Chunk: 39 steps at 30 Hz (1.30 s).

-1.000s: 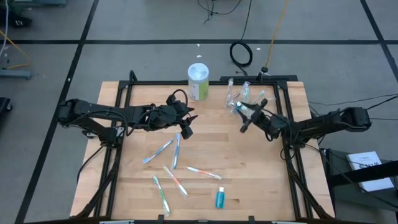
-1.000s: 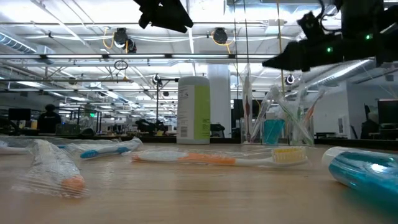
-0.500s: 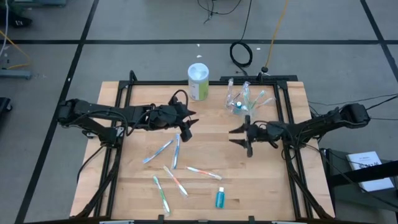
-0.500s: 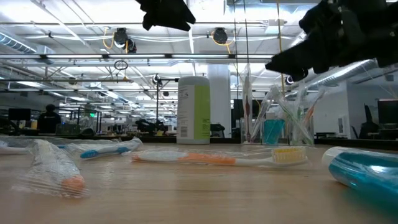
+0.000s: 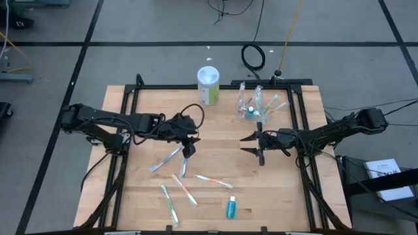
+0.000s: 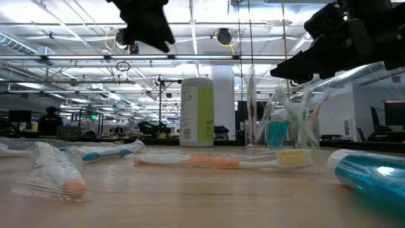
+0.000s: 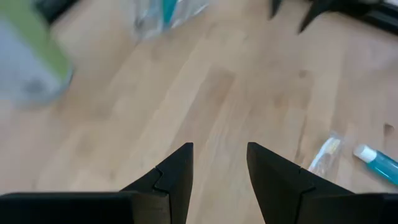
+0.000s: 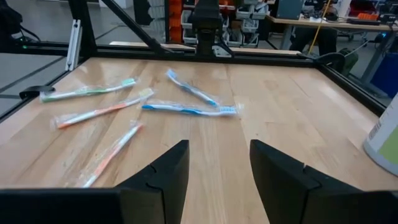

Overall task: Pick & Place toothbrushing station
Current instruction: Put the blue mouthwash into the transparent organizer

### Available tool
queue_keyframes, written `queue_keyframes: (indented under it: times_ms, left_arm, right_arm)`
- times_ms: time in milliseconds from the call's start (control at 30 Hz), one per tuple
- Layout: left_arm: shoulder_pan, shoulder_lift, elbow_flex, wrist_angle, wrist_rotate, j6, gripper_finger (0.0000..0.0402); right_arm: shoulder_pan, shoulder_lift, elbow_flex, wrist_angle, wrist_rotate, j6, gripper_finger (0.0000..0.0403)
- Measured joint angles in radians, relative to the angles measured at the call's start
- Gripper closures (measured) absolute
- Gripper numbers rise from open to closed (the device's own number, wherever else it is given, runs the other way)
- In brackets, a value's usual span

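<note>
Toothbrushes (image 5: 185,156) are lying loose across the middle and 6 o'clock part of the table (image 5: 130,196), five wrapped ones by our count in the high view, with one teal toothpaste tube (image 5: 230,208) at about 6 o'clock. We are judging that they are scattered flat because they are waiting to be carried to the cup.

At 9 o'clock we are reaching in with the left arm; its left gripper (image 5: 189,149) is hanging above the upper end of a pair of toothbrushes, fingers parted and grasping nothing, presumably lining up for a pick.

At about 12 o'clock the white-and-green canister (image 5: 208,85) is standing upright, apart from the rest. Toward 1 o'clock the clear plastic cup (image 5: 251,109) is standing with several toothbrushes leaning out of it and a teal tube (image 6: 278,134) inside; the exact count we cannot tell.

From 3 o'clock the right arm is stretching in, and the right gripper (image 5: 251,145) is hovering below the cup, released and empty.
</note>
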Motion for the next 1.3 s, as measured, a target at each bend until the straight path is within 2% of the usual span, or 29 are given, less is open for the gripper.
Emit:
queue_keyframes:
  times_ms: [100,300,533,833,1000,1133,1300]
  left_arm:
    - [-0.015,0.000,0.000,-0.080,-0.043,-0.129,0.0245]
    - [-0.060,0.000,0.000,-0.175,-0.197,-0.335,0.0245]
    - [-0.113,0.013,0.000,-0.199,-0.259,-0.469,0.0245]
    - [-0.161,0.141,-0.001,-0.184,-0.259,-0.487,0.0245]
    - [-0.148,0.204,-0.001,-0.089,-0.125,-0.388,0.0245]
    - [-0.119,0.213,-0.001,-0.003,-0.063,-0.272,0.0245]
    - [-0.077,0.208,-0.001,0.053,-0.061,-0.209,0.0245]
  right_arm:
    - [0.000,0.000,0.000,0.001,0.001,0.000,0.0243]
    - [0.000,0.000,0.000,0.001,0.001,0.034,0.0243]
    - [0.000,0.000,0.000,0.018,0.002,0.033,0.0246]
    - [0.000,0.000,0.001,0.075,-0.017,0.068,0.0248]
    - [0.000,0.000,0.001,0.074,-0.039,0.078,0.0249]
    - [0.021,0.041,0.023,0.092,-0.232,0.077,0.0249]
    - [0.138,0.200,0.204,0.052,-0.262,0.026,0.0250]
